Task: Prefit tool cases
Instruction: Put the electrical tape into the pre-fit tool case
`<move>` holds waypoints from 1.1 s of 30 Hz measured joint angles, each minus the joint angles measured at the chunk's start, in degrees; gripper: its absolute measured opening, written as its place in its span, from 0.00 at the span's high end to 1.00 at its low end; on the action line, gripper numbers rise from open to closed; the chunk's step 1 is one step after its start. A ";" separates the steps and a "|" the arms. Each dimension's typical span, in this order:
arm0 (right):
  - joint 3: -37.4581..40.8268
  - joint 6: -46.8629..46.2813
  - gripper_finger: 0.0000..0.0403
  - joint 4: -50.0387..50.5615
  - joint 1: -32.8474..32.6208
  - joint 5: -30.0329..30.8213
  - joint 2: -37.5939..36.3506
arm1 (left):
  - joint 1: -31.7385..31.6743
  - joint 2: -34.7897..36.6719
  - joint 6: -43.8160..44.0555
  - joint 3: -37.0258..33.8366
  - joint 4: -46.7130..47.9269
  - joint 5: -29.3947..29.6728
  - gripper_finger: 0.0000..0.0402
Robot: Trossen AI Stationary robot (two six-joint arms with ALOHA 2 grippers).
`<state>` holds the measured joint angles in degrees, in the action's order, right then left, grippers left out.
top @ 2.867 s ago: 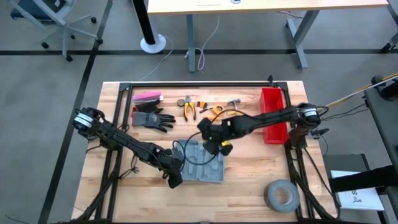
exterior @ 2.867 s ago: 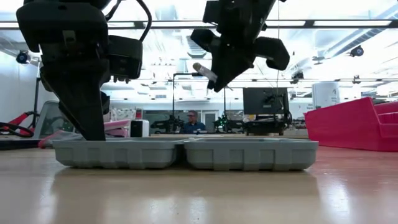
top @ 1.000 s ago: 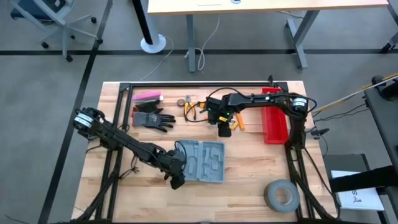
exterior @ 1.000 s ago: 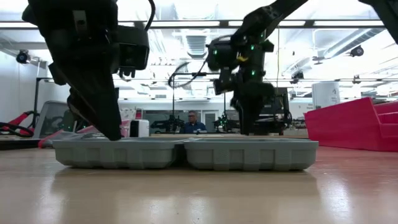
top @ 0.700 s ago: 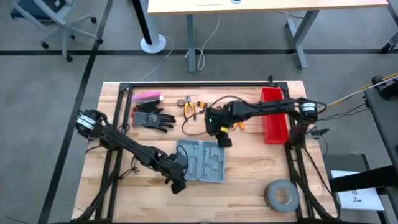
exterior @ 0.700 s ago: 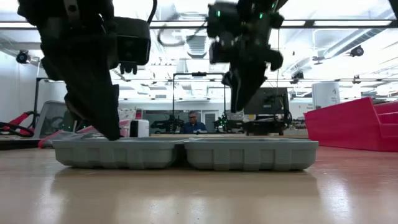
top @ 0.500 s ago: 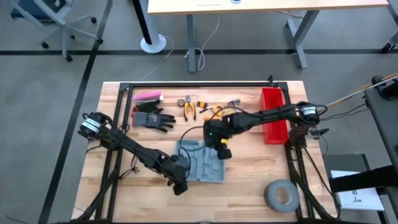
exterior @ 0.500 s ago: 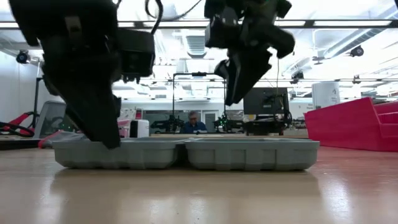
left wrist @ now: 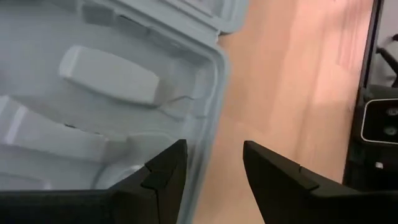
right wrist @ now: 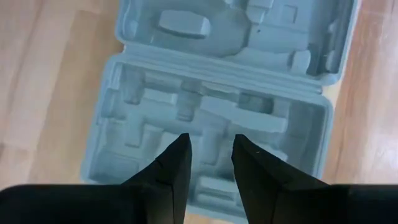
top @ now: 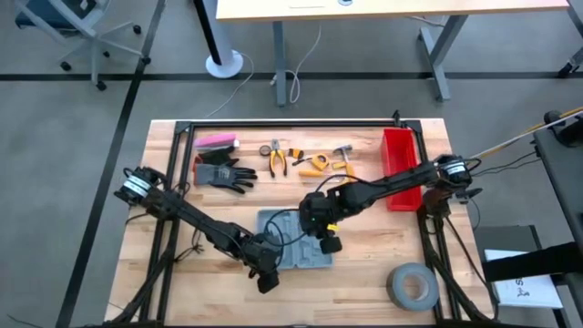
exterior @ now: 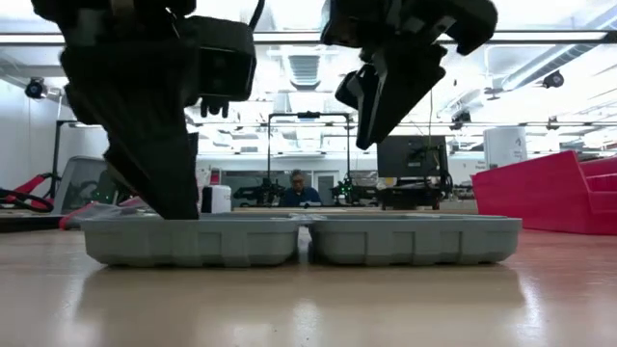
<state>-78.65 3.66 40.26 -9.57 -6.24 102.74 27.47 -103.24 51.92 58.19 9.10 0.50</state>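
Observation:
The grey-blue tool case (top: 305,257) lies open and flat on the wooden table, its moulded slots facing up. It also shows in the low view (exterior: 308,241) and the right wrist view (right wrist: 217,93). My left gripper (top: 265,276) is at the case's near-left corner, part open around the rim there (left wrist: 214,149). My right gripper (top: 326,239) hovers above the case's right half, open and empty. It shows above the case in the low view (exterior: 371,125), and its own view (right wrist: 211,140) looks down into the slots. My left gripper straddles the rim (left wrist: 208,124) of the case's left half, near the near-left corner. One finger (left wrist: 165,171) is inside the hollow and the other (left wrist: 273,177) is outside over the table. The fingers slant down from above. The case lies flat on the table.
A red bin (top: 398,164) stands at the far right and a grey tape roll (top: 413,285) at the near right. Black gloves (top: 223,173), a pink item (top: 216,141) and several hand tools (top: 305,157) lie along the far side. A person (exterior: 302,188) sits far behind.
My right gripper has come from the hand tools at the far side toward the near edge and now hangs over the case. My left gripper has shifted toward the near edge and a little right, and the case has slid with it, nearer the near edge.

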 joint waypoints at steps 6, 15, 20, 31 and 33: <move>0.02 -3.72 0.75 3.62 -0.36 1.75 -2.15 | 1.26 0.07 1.72 1.26 -0.17 -0.05 0.59; 0.27 -5.79 0.78 3.40 -1.51 6.72 -13.13 | 0.90 0.20 -4.90 10.17 9.24 10.42 0.59; 1.89 -7.39 0.79 0.64 -2.54 7.93 -19.91 | 0.23 0.20 -6.45 15.39 17.66 24.59 0.59; 7.94 -14.10 0.75 -5.07 -7.06 7.91 -30.97 | -7.87 0.24 -7.53 19.87 25.68 28.95 0.59; 9.23 -15.11 0.74 -6.84 -8.79 9.06 -32.14 | -9.86 0.24 -7.50 19.78 25.89 28.50 0.59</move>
<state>-69.42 -11.45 33.42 -18.36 2.83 70.60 17.61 -103.00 44.42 77.97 34.99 29.00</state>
